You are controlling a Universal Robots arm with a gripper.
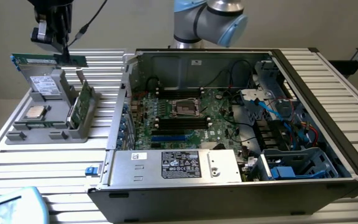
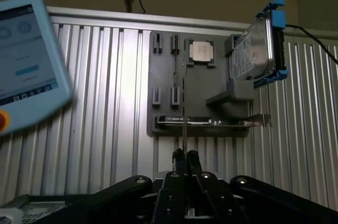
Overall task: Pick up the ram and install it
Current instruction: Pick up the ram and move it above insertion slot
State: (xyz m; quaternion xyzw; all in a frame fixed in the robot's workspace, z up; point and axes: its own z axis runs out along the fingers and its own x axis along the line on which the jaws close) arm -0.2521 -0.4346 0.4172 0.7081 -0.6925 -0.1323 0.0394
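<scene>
The ram (image 1: pixel 36 59) is a long thin green stick held level in the air above the grey parts holder (image 1: pixel 42 133) at the exterior view's left. My gripper (image 1: pixel 63 55) is shut on it near one end, coming down from above. In the wrist view the ram (image 2: pixel 184 108) shows edge-on as a thin dark line running out from the gripper (image 2: pixel 185 155), over the holder (image 2: pixel 163 65). The open computer case (image 1: pixel 328 135) lies to the exterior view's right, with the motherboard (image 1: pixel 219 114) and its dark memory slots (image 1: pixel 182 123) exposed.
The holder also carries a silver CPU chip (image 1: pixel 36 112), a hard drive (image 2: pixel 256 49) and a green card with a metal bracket (image 1: pixel 79 105). A teach pendant (image 1: pixel 8 205) lies at the slatted table's near corner. The power supply (image 1: pixel 175 165) sits at the case's front.
</scene>
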